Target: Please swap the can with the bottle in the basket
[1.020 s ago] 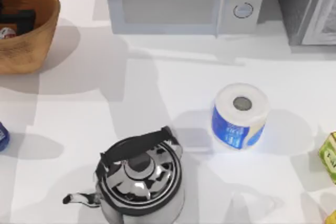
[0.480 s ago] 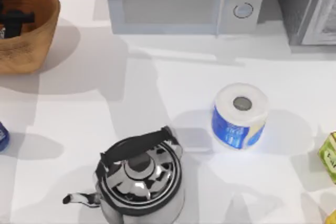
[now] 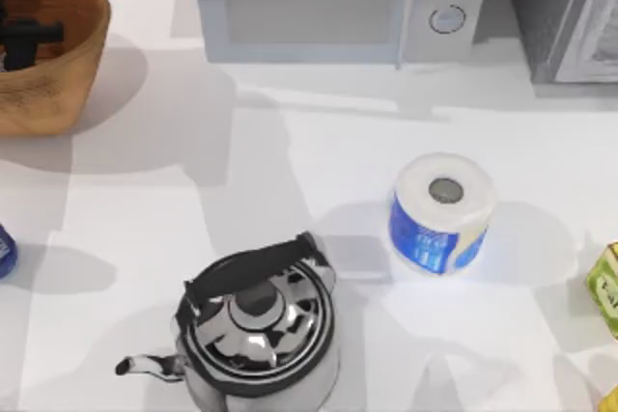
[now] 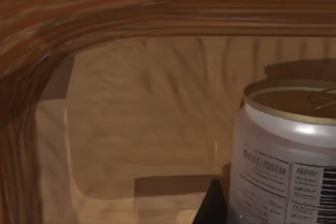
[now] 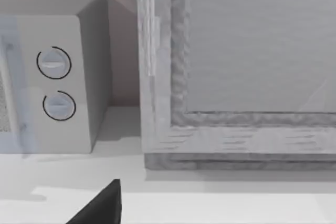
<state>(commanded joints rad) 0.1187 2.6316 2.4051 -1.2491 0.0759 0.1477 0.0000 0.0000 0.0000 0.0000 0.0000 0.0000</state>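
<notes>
The orange-brown wicker basket (image 3: 68, 55) stands at the table's back left corner. My left gripper (image 3: 24, 36) hangs inside it, dark against the weave. In the left wrist view the can (image 4: 286, 156) stands upright on the basket floor (image 4: 136, 129), very close to the camera, with its dull gold top and printed label facing me. A dark piece of the gripper touches or nearly touches the can's side. The bottle (image 3: 4, 250) shows as a deep-blue edge on the table at the left border, well in front of the basket.
A shiny kettle (image 3: 256, 320) with a black handle sits front centre. The blue-and-white paper roll (image 3: 441, 211) stands right of the middle, and a green-yellow carton (image 3: 606, 288) is at the right edge. The microwave (image 3: 328, 2) and a grey cabinet (image 5: 236, 66) line the back. My right arm is idle.
My left gripper shifted slightly inside the basket. The red-and-white spot of the can, visible under it a second ago, is covered in the top view now.
</notes>
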